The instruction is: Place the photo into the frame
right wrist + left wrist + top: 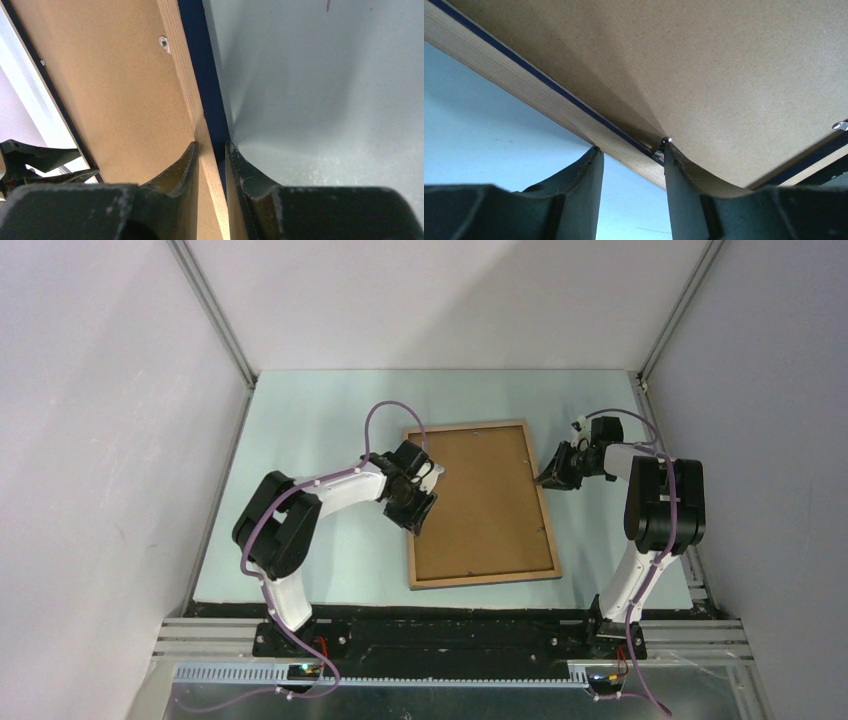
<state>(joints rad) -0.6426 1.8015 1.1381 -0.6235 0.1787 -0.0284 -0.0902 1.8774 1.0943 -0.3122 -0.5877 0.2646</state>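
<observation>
Pale surface (pixel 320 440), white-walled booth. Right claw (pixel 212 150): clamped on right rail of frame (pixel 185 65), which lies flat mid-surface, board (pixel 480 500) up. Left claw (pixel 631 150): astride left rail, board edge straight there; cannot tell if gripping. Photo not in view. Risk: board levered loose, or frame skewed by uneven pinching. Arms angled inward, wrists low.

Brown backing board (pixel 480 502) mid-table, lying flat; pale green tabletop (pixel 310 430); white walls (pixel 100 440); aluminium rails (pixel 450 640) along near edge.
</observation>
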